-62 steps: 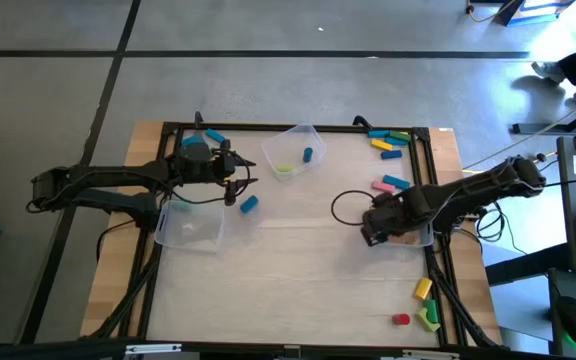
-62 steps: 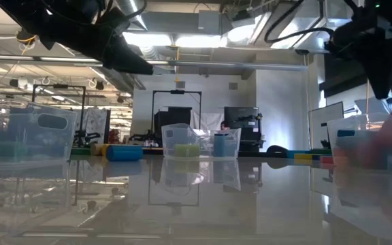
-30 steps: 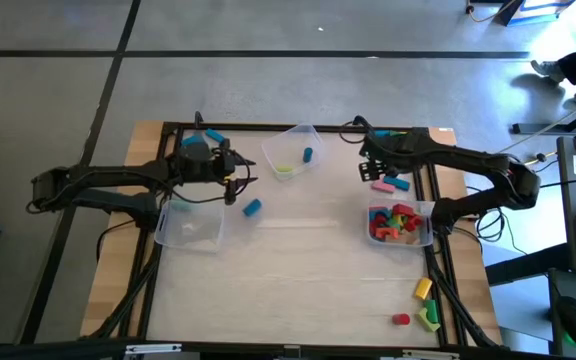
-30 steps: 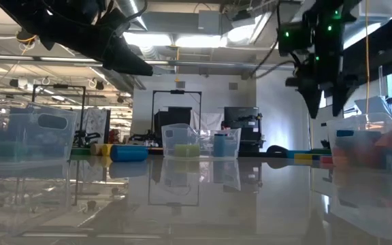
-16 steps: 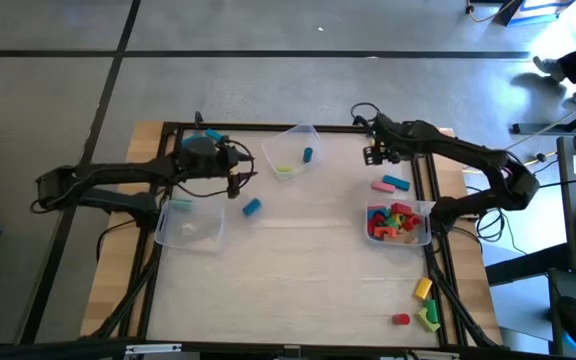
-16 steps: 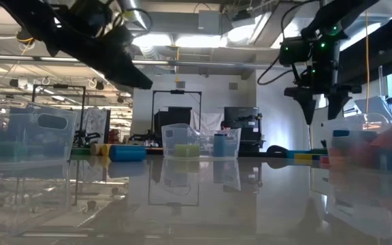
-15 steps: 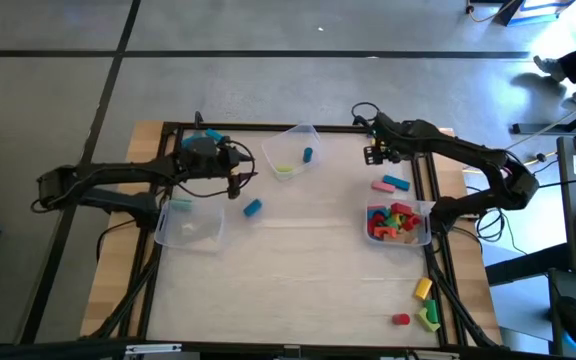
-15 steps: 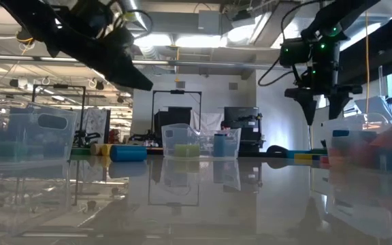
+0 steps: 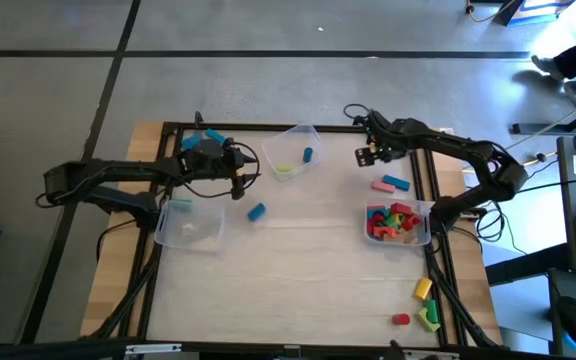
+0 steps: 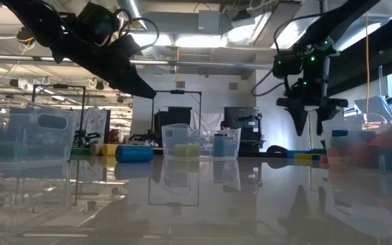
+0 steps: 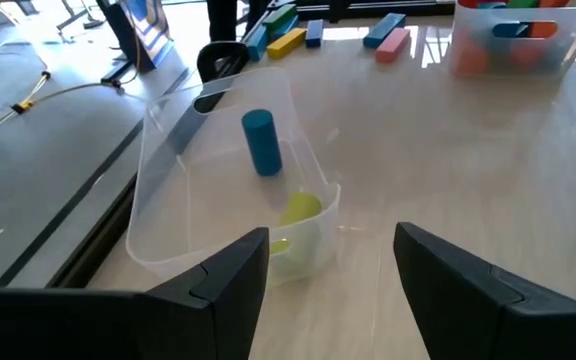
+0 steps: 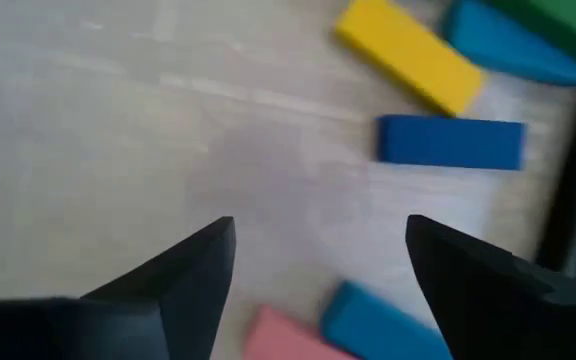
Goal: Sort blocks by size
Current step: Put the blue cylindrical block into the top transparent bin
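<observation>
Sorting only partly done, judging from how things lie

Already sorted:
- several red, yellow and blue short blocks [image 9: 396, 220] in the clear bin at the right side of the table [image 9: 400, 238]
- a blue cylinder [image 11: 261, 142] and a small yellow-green piece [image 11: 299, 209] in the angled clear bin at the far middle [image 11: 173, 190]
- seemingly one pale green piece [image 9: 181, 207] in the clear bin at the left [image 9: 190, 232], hard to tell

Still loose on the table [image 9: 298, 290]:
- a pink bar [image 9: 383, 185] and a blue bar [image 9: 398, 182] side by side, just beyond the right bin
- yellow, blue and green bars at the far right corner, under the right arm: a yellow bar [image 12: 406, 55] and a dark blue bar [image 12: 450, 142] plain in the right wrist view
- a blue cylinder [image 9: 257, 211] near the left bin, between the two arms
- a blue piece [image 9: 213, 135] at the far left edge
- a yellow block [image 9: 423, 288], a red block [image 9: 400, 319] and a green one [image 9: 430, 316] at the near right corner, well apart from any gripper

Right gripper [image 12: 318, 260] wide apart and holding nothing, above the table over the loose bars at the far right, fingers pointing down in the low view

Left gripper [image 11: 330, 262] also wide apart and holding nothing, raised over the far left of the table, facing the angled bin

Probably more than half of the blocks still to be picked up, most of them the long bars
</observation>
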